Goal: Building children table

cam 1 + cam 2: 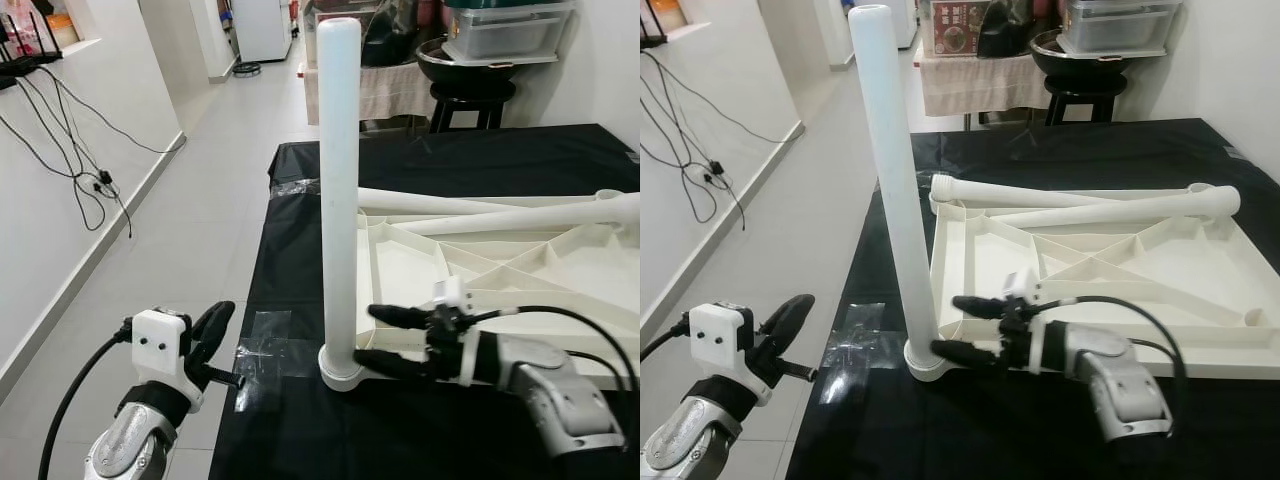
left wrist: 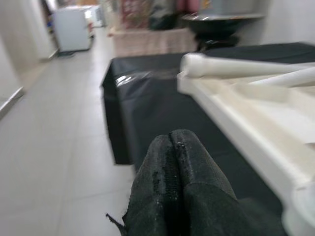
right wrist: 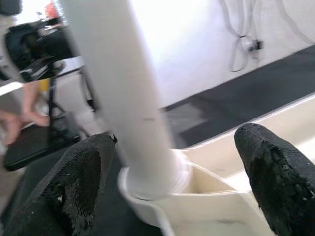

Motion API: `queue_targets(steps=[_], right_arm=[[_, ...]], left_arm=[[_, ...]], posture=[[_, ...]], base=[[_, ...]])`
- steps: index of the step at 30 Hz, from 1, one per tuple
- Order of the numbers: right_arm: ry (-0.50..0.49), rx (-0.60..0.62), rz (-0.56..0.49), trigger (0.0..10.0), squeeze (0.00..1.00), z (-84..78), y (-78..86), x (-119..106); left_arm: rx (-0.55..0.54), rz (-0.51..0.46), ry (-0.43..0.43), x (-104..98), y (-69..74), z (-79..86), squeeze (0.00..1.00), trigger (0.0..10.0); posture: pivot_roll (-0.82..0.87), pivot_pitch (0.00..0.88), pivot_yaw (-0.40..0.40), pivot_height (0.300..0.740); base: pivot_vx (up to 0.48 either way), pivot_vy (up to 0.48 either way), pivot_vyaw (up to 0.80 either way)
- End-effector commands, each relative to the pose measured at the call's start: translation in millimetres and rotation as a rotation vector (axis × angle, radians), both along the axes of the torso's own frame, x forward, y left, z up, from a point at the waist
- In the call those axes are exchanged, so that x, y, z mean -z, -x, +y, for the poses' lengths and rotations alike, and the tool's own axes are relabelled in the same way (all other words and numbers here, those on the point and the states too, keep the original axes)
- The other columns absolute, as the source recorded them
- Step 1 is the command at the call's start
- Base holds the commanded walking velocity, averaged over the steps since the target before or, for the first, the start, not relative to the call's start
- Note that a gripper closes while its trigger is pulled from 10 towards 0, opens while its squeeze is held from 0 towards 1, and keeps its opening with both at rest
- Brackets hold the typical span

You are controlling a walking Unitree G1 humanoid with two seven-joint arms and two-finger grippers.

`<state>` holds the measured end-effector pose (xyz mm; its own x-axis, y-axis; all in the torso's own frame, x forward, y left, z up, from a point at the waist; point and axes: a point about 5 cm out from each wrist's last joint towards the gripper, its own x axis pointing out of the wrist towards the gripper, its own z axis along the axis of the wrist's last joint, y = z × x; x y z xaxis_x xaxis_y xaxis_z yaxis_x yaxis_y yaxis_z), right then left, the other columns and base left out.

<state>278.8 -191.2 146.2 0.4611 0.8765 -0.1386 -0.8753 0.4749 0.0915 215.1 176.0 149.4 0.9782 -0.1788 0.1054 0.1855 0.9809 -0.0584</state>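
A white children's tabletop (image 1: 520, 270) lies upside down on a black-covered table (image 1: 450, 160). One white leg (image 1: 340, 190) stands upright in the near left corner socket (image 1: 338, 372). Two more legs (image 1: 1080, 205) lie across the tabletop's far side. My right gripper (image 1: 375, 340) is open beside the standing leg's base, its fingers just to the right of the socket, one higher and one lower. In the right wrist view the leg (image 3: 118, 98) rises between the two fingers (image 3: 273, 172). My left gripper (image 1: 210, 330) is shut, held off the table's left edge over the floor.
Grey tiled floor (image 1: 190, 230) runs along the table's left side, with a white wall and hanging cables (image 1: 85, 160) beyond. A stool with a dark pan (image 1: 470, 65) and boxes stands behind the table. Clear tape (image 1: 265, 350) patches the black cover.
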Motion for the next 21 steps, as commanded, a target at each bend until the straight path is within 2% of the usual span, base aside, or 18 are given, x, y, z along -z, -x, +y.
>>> queue_targets(steps=[1,2,4,5,7,8,9,15,21], right_arm=[[-0.007,0.071,-0.030,10.0,0.00,-9.7,-4.9,-4.3],[-0.013,0.125,-0.037,10.0,0.00,-14.0,-5.3,-4.1],[-0.019,0.157,-0.039,10.0,0.00,-16.0,-5.0,-3.6],[-0.031,0.229,-0.046,10.0,0.00,-18.2,-3.1,-2.2],[-0.031,0.229,-0.046,10.0,0.00,-18.2,-3.1,-2.2],[-0.035,0.302,-0.053,10.0,0.00,-22.2,-4.1,-1.7],[-0.036,0.326,-0.056,10.0,0.00,-23.5,-4.8,-1.9],[0.001,0.418,-0.087,10.0,0.00,-24.9,-8.0,-3.6],[-0.021,0.510,-0.091,10.0,0.00,-24.5,-12.6,-1.7]], left_arm=[[-0.080,0.046,-0.023,9.3,0.2,12.2,0.00,10.0],[-0.111,0.059,-0.029,11.9,0.6,15.9,0.00,10.0],[-0.129,0.067,-0.030,13.2,0.9,17.9,0.00,10.0],[-0.166,0.079,-0.024,15.5,2.1,21.5,0.00,10.0],[-0.166,0.079,-0.024,15.5,2.1,21.5,0.00,10.0],[-0.190,0.080,-0.028,16.9,2.5,23.8,0.00,10.0],[-0.196,0.080,-0.032,17.4,2.6,24.4,0.00,10.0],[-0.207,0.094,-0.027,20.5,1.7,23.4,0.00,10.0],[-0.213,0.089,-0.044,18.7,-0.7,21.8,0.00,10.0]], posture=[[-0.06,0.052,0.072,0.740],[-0.06,0.058,0.074,0.740],[-0.06,0.058,0.074,0.740],[-0.07,0.066,0.078,0.740],[-0.07,0.066,0.078,0.740],[-0.07,0.067,0.078,0.740],[-0.07,0.067,0.078,0.740],[-0.09,0.078,0.082,0.740],[-0.09,0.079,0.081,0.740]], base=[[0.000,0.000,0.00],[0.000,0.000,0.00],[0.000,0.000,0.00],[0.000,0.000,0.00],[0.000,0.000,0.00],[0.000,0.000,0.00],[0.000,0.000,0.00],[0.000,0.000,0.00],[0.000,0.000,0.00]])
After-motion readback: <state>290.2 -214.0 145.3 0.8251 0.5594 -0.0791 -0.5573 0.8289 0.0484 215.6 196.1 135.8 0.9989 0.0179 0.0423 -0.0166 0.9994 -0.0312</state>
